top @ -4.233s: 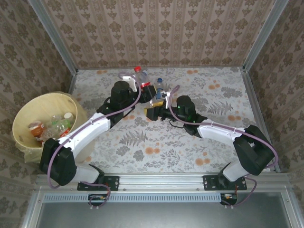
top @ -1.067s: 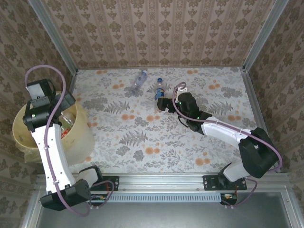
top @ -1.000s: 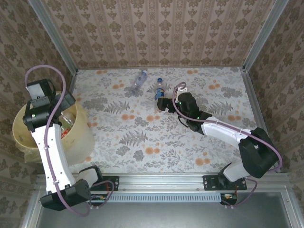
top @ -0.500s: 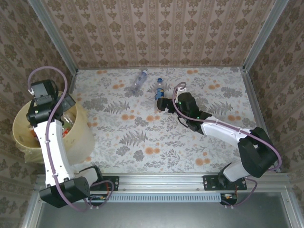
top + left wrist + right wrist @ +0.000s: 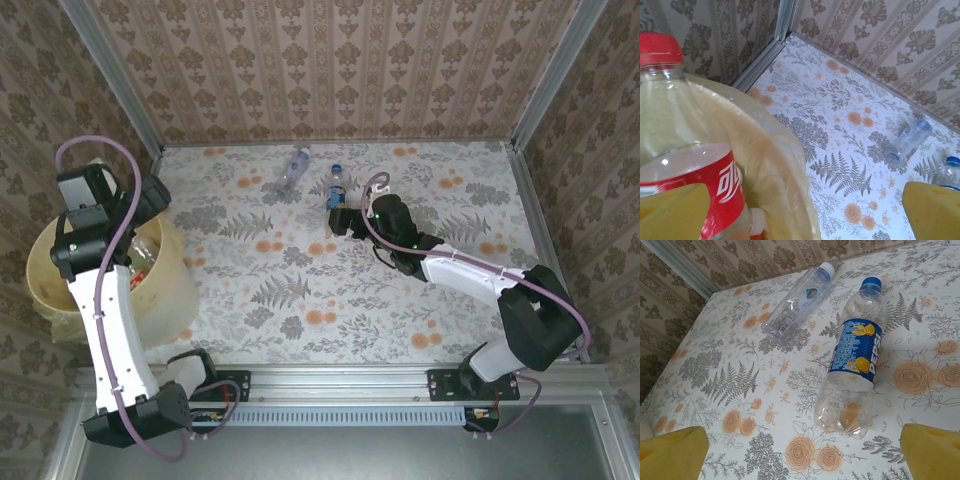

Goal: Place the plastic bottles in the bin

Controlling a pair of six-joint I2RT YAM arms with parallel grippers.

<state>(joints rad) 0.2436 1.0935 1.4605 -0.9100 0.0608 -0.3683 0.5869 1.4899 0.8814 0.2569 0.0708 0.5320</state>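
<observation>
The bin [image 5: 178, 285], a pale yellow bucket, stands at the table's left edge. My left gripper [image 5: 150, 200] hangs open over its rim. In the left wrist view a red-labelled, red-capped bottle [image 5: 685, 150] stands free inside the bin wall [image 5: 770, 155], beside the left pad of that gripper [image 5: 800, 215]. Two plastic bottles lie on the table at the back: a blue-labelled one [image 5: 335, 187] [image 5: 855, 360] and a clear one [image 5: 290, 170] [image 5: 795, 305]. My right gripper [image 5: 338, 218] [image 5: 802, 455] is open just short of the blue-labelled bottle's base.
Wallpapered walls close the table at the back and both sides, with metal posts [image 5: 145, 140] at the corners. Other bottles [image 5: 140, 265] lie in the bin, partly hidden by my left arm. A metal rail [image 5: 330, 382] runs along the near edge.
My left arm swung from the table's back to the bin with the red-capped bottle and has let it go. My right gripper edged closer to the blue-labelled bottle.
</observation>
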